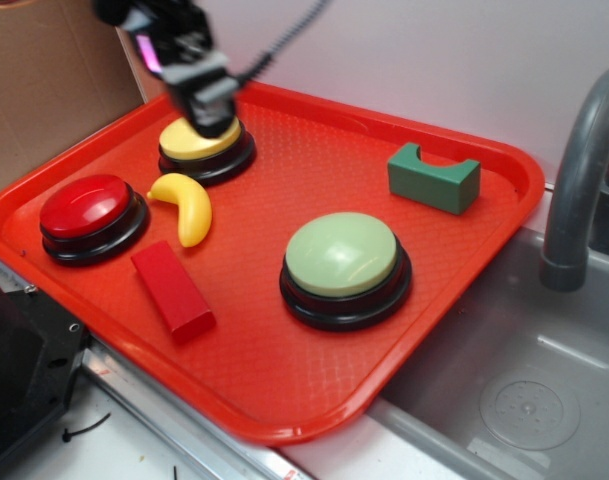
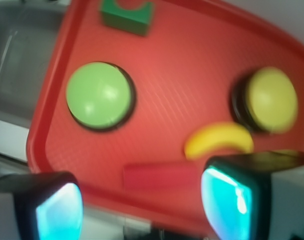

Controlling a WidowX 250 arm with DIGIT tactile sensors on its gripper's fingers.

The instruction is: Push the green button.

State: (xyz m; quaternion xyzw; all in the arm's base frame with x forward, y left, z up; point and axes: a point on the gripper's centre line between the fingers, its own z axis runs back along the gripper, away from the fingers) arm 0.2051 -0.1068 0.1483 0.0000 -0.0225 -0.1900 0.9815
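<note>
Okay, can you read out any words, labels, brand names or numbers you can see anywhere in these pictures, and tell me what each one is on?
None: no readable text in either view.
The green button, yellow button, red button, banana, red block, dark green block and tray carry no markings.
The wrist view is blurred.

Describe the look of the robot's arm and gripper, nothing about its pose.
The gripper is black with a magenta-pink strip on its side, and a black cable runs up from it. In the wrist view its two dark fingers carry glowing cyan-blue pads.
</note>
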